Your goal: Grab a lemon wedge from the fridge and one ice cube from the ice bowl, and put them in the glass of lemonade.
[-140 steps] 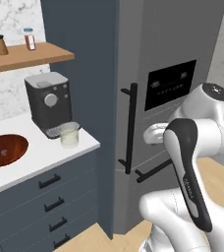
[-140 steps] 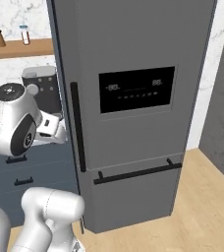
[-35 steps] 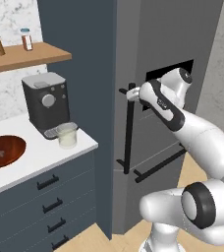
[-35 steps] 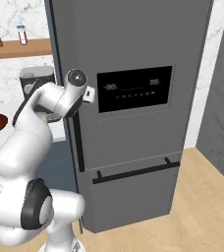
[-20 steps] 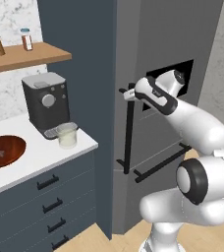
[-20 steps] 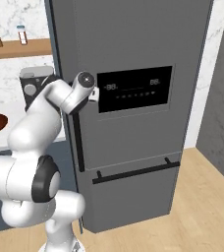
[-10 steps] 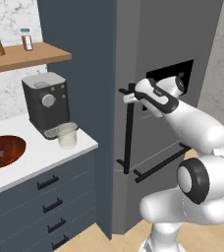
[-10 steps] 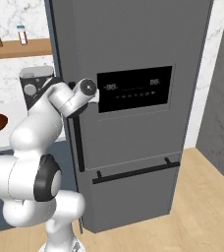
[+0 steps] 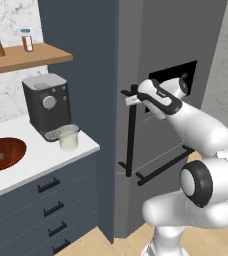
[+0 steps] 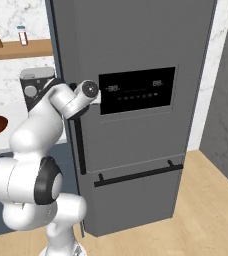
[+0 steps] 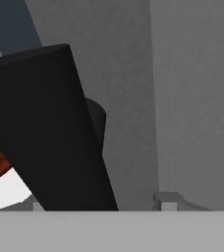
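White rounded arm [image 9: 201, 125], dark joints

Closed fridge, ice bowl and glass of lemonade on the table.
The tall dark grey fridge [image 10: 136, 150] stands shut, its black display panel facing out and its black vertical bar handle [image 9: 131, 135] running down the door edge. The reddish-brown wooden ice bowl [image 9: 3, 154] sits on the white table [image 9: 36, 165], pale cubes inside. The glass of lemonade [image 9: 68, 138] stands upright just before the coffee machine.
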You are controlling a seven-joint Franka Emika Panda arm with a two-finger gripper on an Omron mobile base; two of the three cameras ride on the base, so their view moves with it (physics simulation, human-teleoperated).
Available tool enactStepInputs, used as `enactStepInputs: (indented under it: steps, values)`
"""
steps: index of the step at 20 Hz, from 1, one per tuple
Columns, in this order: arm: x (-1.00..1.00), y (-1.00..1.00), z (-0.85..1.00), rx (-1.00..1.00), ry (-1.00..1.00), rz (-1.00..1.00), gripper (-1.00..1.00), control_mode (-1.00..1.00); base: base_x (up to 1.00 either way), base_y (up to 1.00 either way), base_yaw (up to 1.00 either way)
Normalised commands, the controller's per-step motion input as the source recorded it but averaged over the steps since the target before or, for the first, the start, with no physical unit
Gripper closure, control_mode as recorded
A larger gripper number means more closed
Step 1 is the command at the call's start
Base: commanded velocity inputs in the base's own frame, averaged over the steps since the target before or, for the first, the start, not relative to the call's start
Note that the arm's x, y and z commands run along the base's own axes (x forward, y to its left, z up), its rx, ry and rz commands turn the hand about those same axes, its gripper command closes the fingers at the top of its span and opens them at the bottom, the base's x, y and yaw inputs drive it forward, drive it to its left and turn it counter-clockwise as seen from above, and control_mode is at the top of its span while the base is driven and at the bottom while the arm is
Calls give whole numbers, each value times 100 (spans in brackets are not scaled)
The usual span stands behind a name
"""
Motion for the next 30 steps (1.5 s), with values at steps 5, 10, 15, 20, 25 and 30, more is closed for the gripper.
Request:
enactStepInputs:
  steps: [5, 10, 15, 20, 25, 30]
  values:
    - [25, 25, 0, -10, 11, 0, 100, -100, 0, 0, 0]
    - [1, -28, 0, -7, -4, 0, 100, -100, 0, 0, 0]
    - [-6, -87, 0, -1, -1, 0, 100, -100, 0, 0, 0]
    - [-21, -100, 2, 0, 0, -1, 100, -100, 0, 0, 0]
    - [-32, -100, 3, 0, -3, -5, 100, -100, 0, 0, 0]
    - [-42, -100, 1, 0, -6, -9, 100, -100, 0, 0, 0]
